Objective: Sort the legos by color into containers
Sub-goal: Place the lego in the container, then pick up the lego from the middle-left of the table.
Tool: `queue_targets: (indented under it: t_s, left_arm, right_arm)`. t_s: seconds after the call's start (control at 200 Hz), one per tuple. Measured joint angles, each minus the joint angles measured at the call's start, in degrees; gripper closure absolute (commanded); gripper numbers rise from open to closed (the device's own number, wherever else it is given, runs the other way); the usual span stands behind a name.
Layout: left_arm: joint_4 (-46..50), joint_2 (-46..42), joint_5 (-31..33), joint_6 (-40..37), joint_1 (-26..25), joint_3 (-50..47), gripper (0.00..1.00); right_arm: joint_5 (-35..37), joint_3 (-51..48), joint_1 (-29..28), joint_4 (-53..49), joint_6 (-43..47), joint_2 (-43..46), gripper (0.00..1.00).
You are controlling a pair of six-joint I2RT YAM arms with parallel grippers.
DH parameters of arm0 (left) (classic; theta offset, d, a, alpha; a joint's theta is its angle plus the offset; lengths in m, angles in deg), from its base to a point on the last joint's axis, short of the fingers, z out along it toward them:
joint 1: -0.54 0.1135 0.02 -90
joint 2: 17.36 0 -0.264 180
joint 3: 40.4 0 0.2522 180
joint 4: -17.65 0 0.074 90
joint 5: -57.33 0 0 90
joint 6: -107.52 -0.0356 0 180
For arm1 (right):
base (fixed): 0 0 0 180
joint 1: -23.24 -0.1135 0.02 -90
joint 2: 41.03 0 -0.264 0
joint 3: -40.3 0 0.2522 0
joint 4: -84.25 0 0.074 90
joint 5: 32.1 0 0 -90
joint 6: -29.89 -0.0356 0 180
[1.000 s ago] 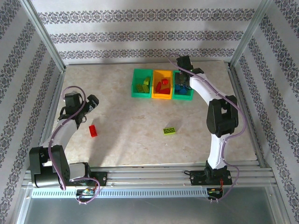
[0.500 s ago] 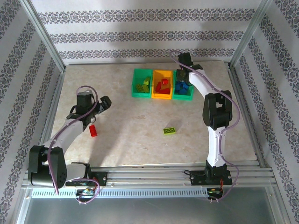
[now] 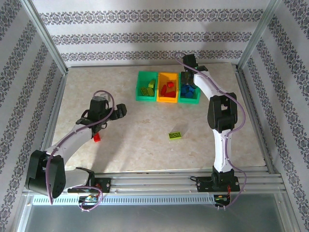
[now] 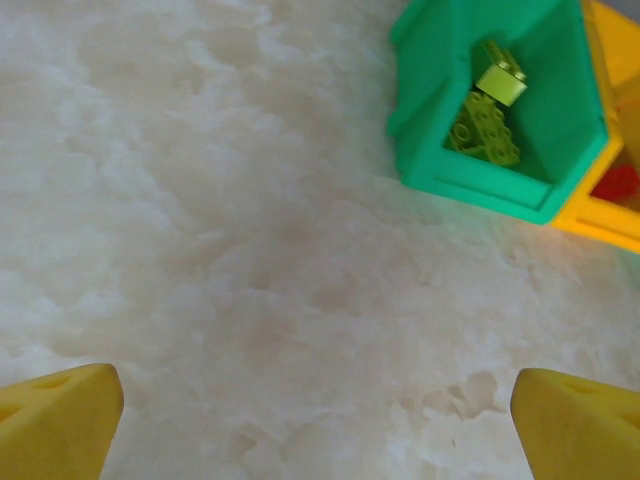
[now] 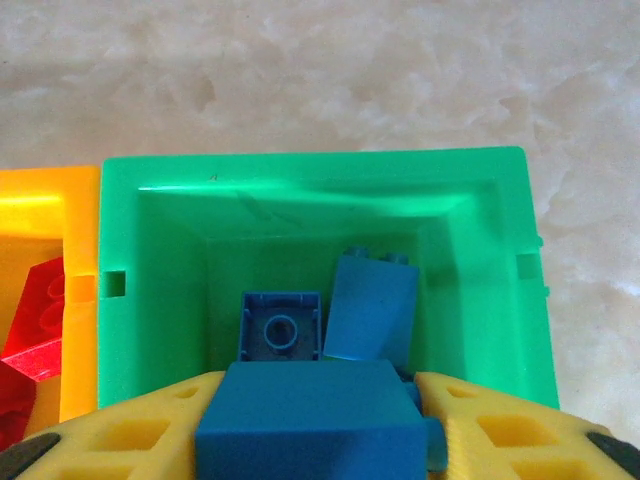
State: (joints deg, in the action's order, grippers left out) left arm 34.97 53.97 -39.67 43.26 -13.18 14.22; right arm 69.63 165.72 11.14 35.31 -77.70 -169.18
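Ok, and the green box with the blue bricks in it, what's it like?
The green bin is an open-top rectangular box of glossy green plastic with small slots in its side rims. It stands upright on the marbled table at the right end of the row, pressed against the orange-yellow bin. Blue bricks lie inside. The right gripper holds another blue brick over it.

Three small open-top plastic bins stand touching along the worktop's [image 3: 145, 157] far edge: green bin [image 3: 146, 99], orange-yellow bin [image 3: 167, 100], second green bin [image 3: 189, 101]; the right gripper [image 5: 315, 435], a blue brick [image 5: 300, 400] between its fingers, hangs over that last one; a lime studded brick [image 3: 175, 135] lies mid-worktop; the left arm [image 3: 72, 139] crosses the left side, a small red brick [image 3: 97, 139] beside it; the far-left corner and near-edge middle lie bare.
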Motion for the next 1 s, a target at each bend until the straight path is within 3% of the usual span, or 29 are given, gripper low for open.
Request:
queue_targets:
  t_s: [0.57,0.75,0.8,0.999]
  left_arm:
    - [-2.7,3.4,-3.5,-11.9,-12.3,1.8,0.00]
    - [-2.7,7.5,-5.4,-17.6,-17.6,5.0,0.00]
    - [-2.5,8.9,-5.7,-19.4,-19.3,6.1,0.00]
    - [-1.2,16.1,-6.4,-26.8,-26.2,11.0,0.01]
  right_arm:
    - [-0.5,-1.2,0.0,0.1,1.0,1.2,0.33]
    - [-0.7,-9.2,0.0,1.4,0.5,8.7,0.15]
    - [-0.9,-12.0,0.0,2.1,0.0,11.6,0.02]
    - [-0.9,-24.0,0.0,5.4,-2.2,24.6,0.02]
